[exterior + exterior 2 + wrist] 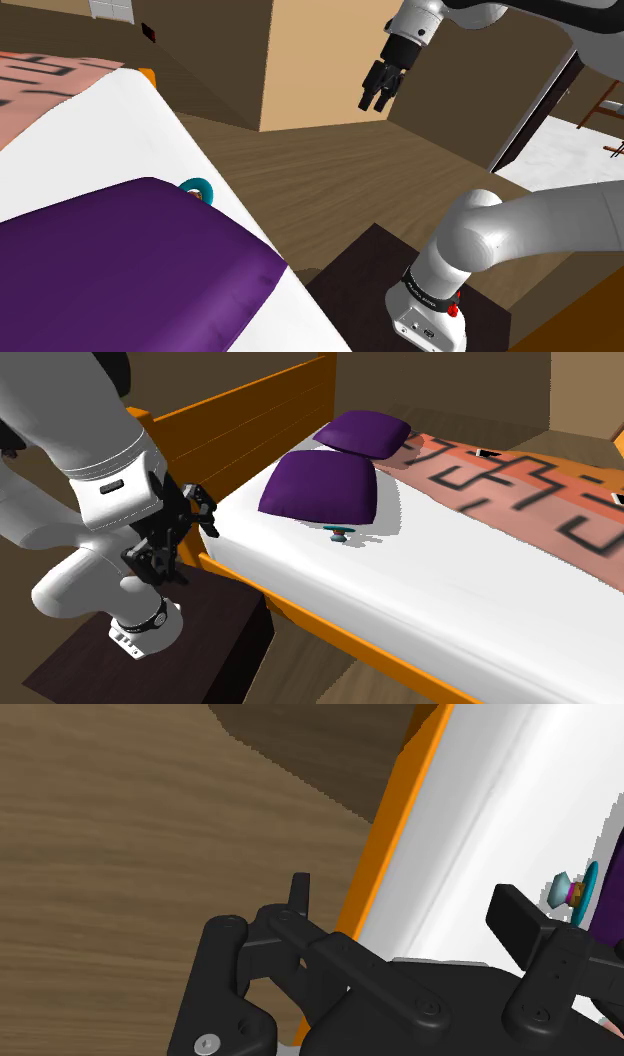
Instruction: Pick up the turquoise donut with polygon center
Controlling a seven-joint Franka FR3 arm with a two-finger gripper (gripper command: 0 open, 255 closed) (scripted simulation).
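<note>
From here I read the turquoise donut (198, 186) as lying on the white sheet of the bed (90, 130), tucked right against the rim of the nearer purple pillow (120, 260), on the side of the bed closest to the arm. In the wrist view the donut (591, 882) shows edge-on as a thin turquoise arc, so it seems to stand on its rim or lean on the pillow, its flat face turned away from the pillow. A short stub at its centre sticks out toward the orange bed frame (385, 854), so I take its axis to run roughly level across the sheet toward that rail. The shape of the centre is too small for me to make out. In the shoulder view the pillow covers the lower part of the ring, and in the wrist view a finger and the pillow crowd it. The pincer (378, 95) hangs in the air over the wooden floor (330, 170), well apart from the donut and off the side of the bed. Its fingers (300, 894) stand wide apart with nothing clasped between them. In the second exterior view the arm's bulk hides much of the pincer (205, 512). A second purple pillow (365, 432) lies further along the bed, beside a patterned pink blanket (520, 482).
</note>
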